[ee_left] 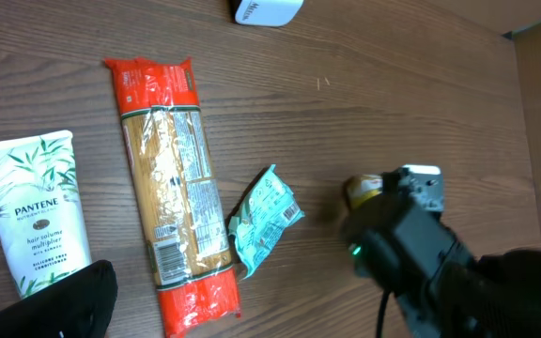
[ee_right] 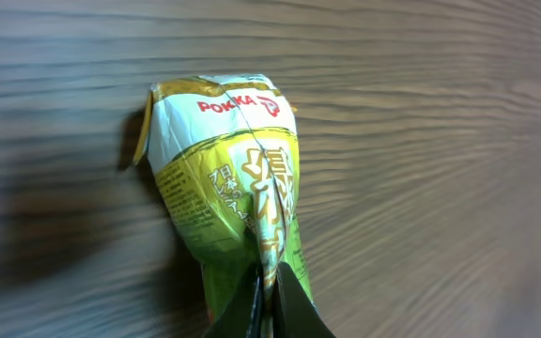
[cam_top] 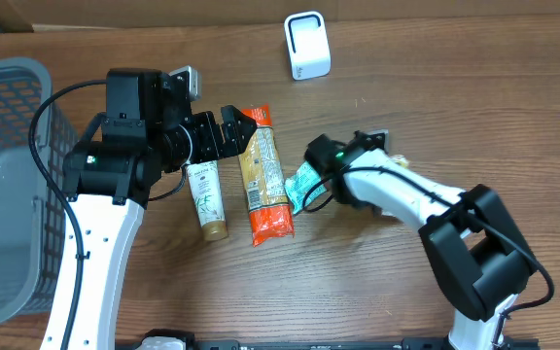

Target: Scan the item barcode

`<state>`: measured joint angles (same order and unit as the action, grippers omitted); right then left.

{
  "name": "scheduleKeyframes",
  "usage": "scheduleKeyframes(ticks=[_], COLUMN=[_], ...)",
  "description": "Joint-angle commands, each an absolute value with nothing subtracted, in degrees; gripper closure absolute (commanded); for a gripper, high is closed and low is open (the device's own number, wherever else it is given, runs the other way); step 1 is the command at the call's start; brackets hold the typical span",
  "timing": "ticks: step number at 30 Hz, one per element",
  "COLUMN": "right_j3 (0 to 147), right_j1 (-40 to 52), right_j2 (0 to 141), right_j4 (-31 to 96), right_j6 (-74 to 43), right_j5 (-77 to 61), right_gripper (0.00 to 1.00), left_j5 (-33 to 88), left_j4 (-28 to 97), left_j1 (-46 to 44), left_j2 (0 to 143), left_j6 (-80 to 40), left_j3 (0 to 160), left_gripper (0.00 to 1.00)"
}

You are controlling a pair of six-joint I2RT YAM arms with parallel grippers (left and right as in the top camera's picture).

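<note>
At the far left stands a grey mesh basket, well clear of the work. Next comes the left gripper, jaws wide apart and holding nothing, hanging over the top ends of a Pantene tube and an orange spaghetti packet that lie side by side on the table.

Just right of the spaghetti, close enough that I can't say whether they touch, lies a crumpled pale teal wrapper. The right gripper has its jaws pinched together on the green Pokka pack's centre seam. The pack is raised off the wood, moving with the gripper.

So I'd say the item is gripped and letting go of it is next. The white scanner sits up near the table's far edge, almost straight beyond the wrapper. The scan calls for turning the pack so its barcode faces the scanner. I can't see the barcode from here.

The wood between pack and scanner is bare. The tight side is the left, with the wrapper and the other arm close by. To the right the table lies open.
</note>
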<state>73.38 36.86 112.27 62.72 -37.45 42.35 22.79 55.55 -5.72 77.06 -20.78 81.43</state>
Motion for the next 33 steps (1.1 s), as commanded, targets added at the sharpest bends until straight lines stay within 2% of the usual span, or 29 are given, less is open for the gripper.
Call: scheduleKeyframes(ticks=[1, 4, 6, 12, 15, 19, 24, 28, 31, 32, 33], right_j3=[73.8, 73.8, 73.8, 73.8, 73.9, 75.5, 79.2, 81.3, 81.3, 81.1, 80.7], right_j1=[40.3, 41.9, 43.1, 44.8, 44.6, 43.4, 39.9, 34.7, 28.6, 26.2, 25.1], right_j2=[113.6, 113.9, 113.9, 113.9, 113.9, 113.1, 108.0, 102.0, 99.5, 99.8, 100.1], right_j4=[62.4, 62.2, 61.7, 60.9, 59.3, 60.8, 61.4, 63.1, 65.4, 66.8, 67.1], right_j6=[-37.0, -35.1, -32.5, -32.0, -23.9, -23.8, -24.5, -27.0, -27.2, -27.1, -26.0], right_j5=[37.5, 31.9, 27.4, 20.8, 12.4, 8.6, 4.8, 4.9, 4.8, 4.7, 3.6], right_gripper=[0.9, 0.8, 0.69, 0.45, 0.44, 0.52, 0.51, 0.43, 0.32, 0.25, 0.24], left_j5=[23.8, 23.8, 23.8, 23.8, 23.8, 23.8, 23.8, 23.8, 23.8, 23.8, 23.8], left_j4=[55.5, 55.5, 55.5, 55.5, 55.5, 55.5, 55.5, 55.5, 55.5, 55.5, 55.5], left_j1=[-6.0, -6.0, -6.0, -6.0, -6.0, -6.0, -6.0, -6.0, -6.0, -6.0, -6.0], left_j2=[77.6, 77.6, 77.6, 77.6, 77.6, 77.6, 77.6, 77.6, 77.6, 77.6, 77.6], left_j6=[-19.7, -19.7, -19.7, -19.7, -19.7, -19.7, -19.7, -19.7, -19.7, -19.7, -19.7], left_j3=[82.7, 82.7, 82.7, 82.7, 82.7, 82.7, 82.7, 82.7, 82.7, 82.7, 82.7], left_gripper=[0.0, 0.0, 0.01, 0.0, 0.01, 0.0, 0.0, 0.0, 0.01, 0.0, 0.0])
